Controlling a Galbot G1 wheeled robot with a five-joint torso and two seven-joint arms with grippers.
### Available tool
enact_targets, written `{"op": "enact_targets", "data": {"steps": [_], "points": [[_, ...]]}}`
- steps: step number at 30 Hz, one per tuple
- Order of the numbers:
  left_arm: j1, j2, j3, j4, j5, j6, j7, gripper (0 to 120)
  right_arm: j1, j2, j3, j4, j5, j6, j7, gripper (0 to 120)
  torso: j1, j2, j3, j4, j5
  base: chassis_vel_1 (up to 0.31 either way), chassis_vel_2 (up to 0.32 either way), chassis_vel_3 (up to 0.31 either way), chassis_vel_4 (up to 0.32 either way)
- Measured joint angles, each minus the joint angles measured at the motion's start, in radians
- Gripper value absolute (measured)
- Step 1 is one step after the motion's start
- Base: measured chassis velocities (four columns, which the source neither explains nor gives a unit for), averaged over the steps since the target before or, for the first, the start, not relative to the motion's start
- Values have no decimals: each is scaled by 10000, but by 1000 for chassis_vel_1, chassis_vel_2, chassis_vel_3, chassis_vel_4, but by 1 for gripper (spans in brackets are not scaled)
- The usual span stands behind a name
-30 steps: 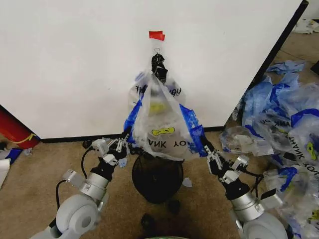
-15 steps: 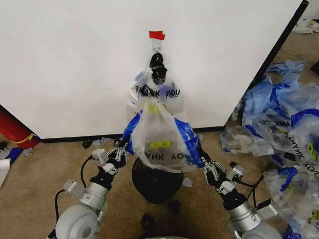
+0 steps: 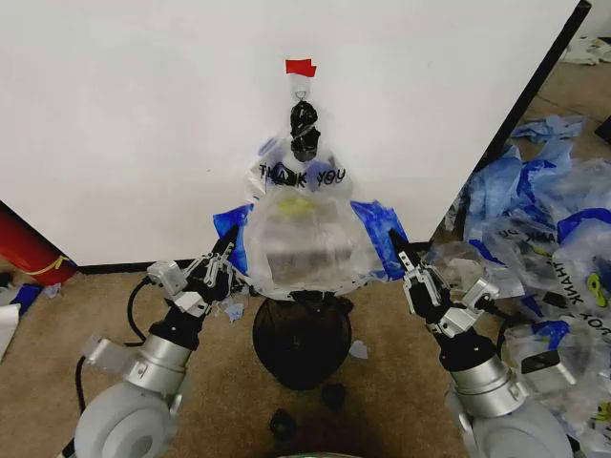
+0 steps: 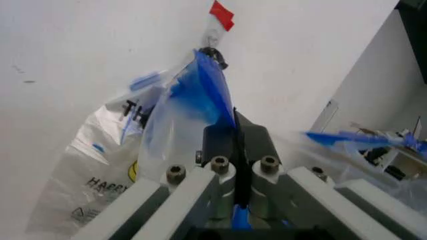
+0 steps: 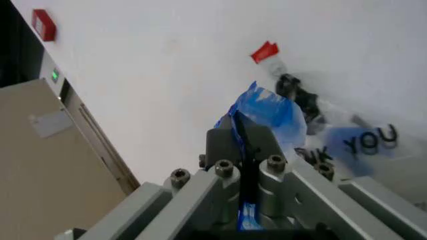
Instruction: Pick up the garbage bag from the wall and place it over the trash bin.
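Observation:
The clear garbage bag point(image 3: 305, 250) is stretched wide between my two grippers, just above the black wire-mesh trash bin point(image 3: 301, 341) on the carpet. My left gripper point(image 3: 224, 250) is shut on the bag's left blue handle point(image 4: 200, 97). On the other side my right gripper point(image 3: 394, 245) is shut on the right blue handle point(image 5: 267, 112). Behind the bag stands the white wall point(image 3: 143, 114), with red tape point(image 3: 300, 67) and a hook with black clips point(image 3: 304, 129) holding more "THANK YOU" bags point(image 3: 301, 176).
A bluish heap of like bags point(image 3: 535, 239) lies on the floor at the right, past the wall's black edge strip point(image 3: 525, 95). A red object point(image 3: 24, 248) sits at the left. Small black bits point(image 3: 282, 420) lie on the carpet near the bin.
Both grippers have moved apart and slightly up, pulling the bag's mouth open wide. The bag now hangs flatter and broader over the bin.

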Motion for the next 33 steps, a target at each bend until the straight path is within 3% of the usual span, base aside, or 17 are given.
{"op": "enact_targets", "data": {"steps": [6,23,33], "points": [[1011,93,-527,-789,42,231,-165,0,-271,-147,98,637,12,-87,202,0,-1,2,-1,2,1,0,0,0,0],[2112,166,-828,-789,25,556,-398,0,-1695,-183,130,645,-509,-18,404,0,0,1,-1,2,0,0,0,0,0],[2180,147,-670,-771,112,683,-585,0,-1772,5,-580,629,-918,48,536,0,0,1,-1,1,1,0,0,0,0]]}}
